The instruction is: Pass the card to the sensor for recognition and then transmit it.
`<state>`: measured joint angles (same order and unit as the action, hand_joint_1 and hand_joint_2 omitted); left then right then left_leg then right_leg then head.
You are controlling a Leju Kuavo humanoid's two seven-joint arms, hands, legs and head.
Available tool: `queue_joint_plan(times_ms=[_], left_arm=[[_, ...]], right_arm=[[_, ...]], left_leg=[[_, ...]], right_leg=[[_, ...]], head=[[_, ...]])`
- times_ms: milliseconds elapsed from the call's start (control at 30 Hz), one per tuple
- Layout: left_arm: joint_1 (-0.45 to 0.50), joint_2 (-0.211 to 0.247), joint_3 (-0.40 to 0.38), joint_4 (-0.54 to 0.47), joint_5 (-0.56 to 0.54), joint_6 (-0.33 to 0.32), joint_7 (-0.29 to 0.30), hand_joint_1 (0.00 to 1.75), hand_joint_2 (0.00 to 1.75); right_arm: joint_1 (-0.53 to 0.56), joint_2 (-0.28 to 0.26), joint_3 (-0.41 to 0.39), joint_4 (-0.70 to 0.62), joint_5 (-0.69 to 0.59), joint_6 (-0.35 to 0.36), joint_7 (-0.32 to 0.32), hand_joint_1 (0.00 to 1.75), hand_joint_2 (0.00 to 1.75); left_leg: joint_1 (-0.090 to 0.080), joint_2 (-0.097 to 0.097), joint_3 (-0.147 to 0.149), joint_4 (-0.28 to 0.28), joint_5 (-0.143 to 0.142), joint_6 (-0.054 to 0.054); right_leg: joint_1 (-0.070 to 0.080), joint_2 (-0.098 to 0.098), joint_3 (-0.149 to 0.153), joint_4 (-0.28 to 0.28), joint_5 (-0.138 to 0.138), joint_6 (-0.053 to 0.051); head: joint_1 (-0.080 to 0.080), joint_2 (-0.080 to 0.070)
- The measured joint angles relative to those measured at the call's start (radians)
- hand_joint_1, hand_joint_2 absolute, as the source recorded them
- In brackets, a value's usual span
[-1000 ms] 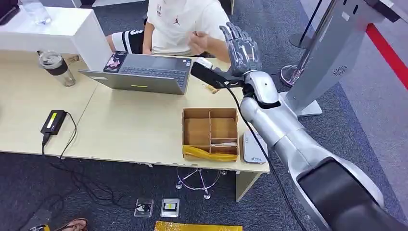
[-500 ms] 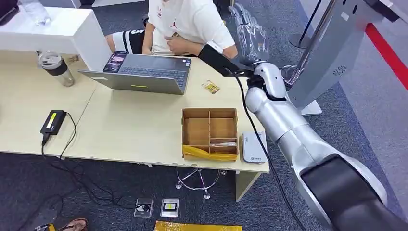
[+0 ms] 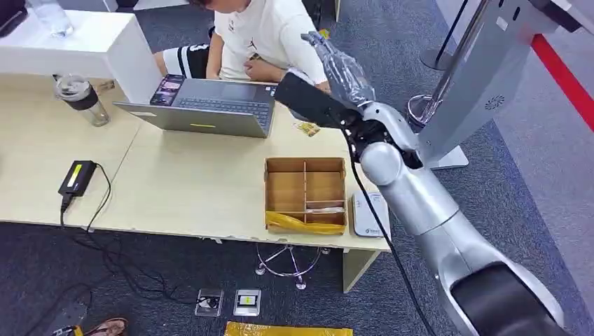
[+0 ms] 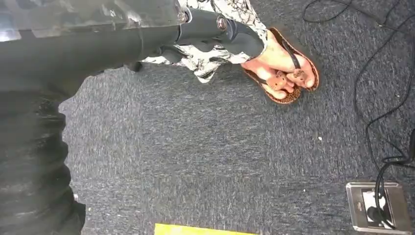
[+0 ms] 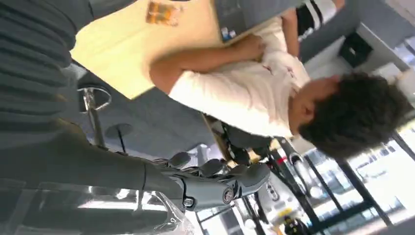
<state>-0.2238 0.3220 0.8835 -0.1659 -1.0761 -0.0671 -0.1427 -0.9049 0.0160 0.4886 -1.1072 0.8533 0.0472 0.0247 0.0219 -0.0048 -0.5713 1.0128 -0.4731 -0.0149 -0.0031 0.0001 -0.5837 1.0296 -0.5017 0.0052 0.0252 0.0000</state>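
My right hand (image 3: 337, 68) is raised above the table's far right corner, close to a seated person (image 3: 266, 31) in a white shirt. It is blurred there; in the right wrist view the right hand (image 5: 210, 186) has its fingers stretched out with nothing in them. A small orange-and-yellow card-like item (image 3: 307, 128) lies flat on the table under the wrist, and shows again as the card-like item (image 5: 164, 12). The white sensor unit (image 3: 369, 214) sits at the table's front right edge. My left hand (image 4: 161, 36) hangs over the carpet, holding nothing.
A divided cardboard box (image 3: 306, 165) stands beside the sensor. A grey laptop (image 3: 210, 105), a lidded cup (image 3: 80, 98) and a black power adapter (image 3: 77, 176) share the table (image 3: 196, 182). A grey kiosk stand (image 3: 476, 77) rises at right. A sandalled foot (image 4: 284, 68) and floor socket (image 4: 374, 205) are below.
My right hand has swung away from the person and then back left and higher, tilting from upright. The person's forearm has drawn back against the chest.
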Motion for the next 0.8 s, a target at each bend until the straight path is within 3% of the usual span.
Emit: queue_joint_plan(times_ms=[133, 400, 567, 800], left_arm=[[0.000, 0.003, 0.001, 0.000, 0.008, -0.003, 0.000, 0.00, 1.75], [0.001, 0.004, 0.002, 0.000, 0.034, -0.002, 0.038, 0.00, 1.75], [0.002, 0.006, 0.002, -0.004, 0.040, -0.002, 0.063, 0.00, 1.75], [0.005, 0.014, 0.002, -0.018, 0.050, -0.003, 0.071, 0.00, 1.75]], right_arm=[[0.137, -0.024, 0.046, -0.203, 0.051, 0.062, 0.068, 0.00, 1.75], [0.274, -0.096, 0.127, -0.446, 0.133, 0.094, 0.048, 0.00, 1.75], [0.311, -0.126, 0.147, -0.503, 0.179, 0.108, 0.055, 0.00, 1.75], [0.373, -0.160, 0.173, -0.517, 0.219, 0.032, 0.048, 0.00, 1.75]], left_leg=[[0.000, 0.001, 0.000, 0.000, -0.001, -0.001], [0.000, 0.001, 0.000, 0.000, -0.001, 0.000], [0.000, 0.002, 0.000, 0.000, -0.001, 0.000], [0.000, 0.002, 0.000, 0.000, -0.001, -0.001]], right_leg=[[0.000, 0.000, 0.000, 0.000, 0.000, 0.000], [0.000, 0.001, 0.000, 0.000, 0.000, 0.000], [0.000, 0.001, 0.000, 0.000, 0.000, 0.000], [0.000, 0.001, 0.000, 0.000, 0.000, 0.000]], head=[[0.000, 0.000], [0.000, 0.000], [0.000, 0.000], [0.000, 0.000]])
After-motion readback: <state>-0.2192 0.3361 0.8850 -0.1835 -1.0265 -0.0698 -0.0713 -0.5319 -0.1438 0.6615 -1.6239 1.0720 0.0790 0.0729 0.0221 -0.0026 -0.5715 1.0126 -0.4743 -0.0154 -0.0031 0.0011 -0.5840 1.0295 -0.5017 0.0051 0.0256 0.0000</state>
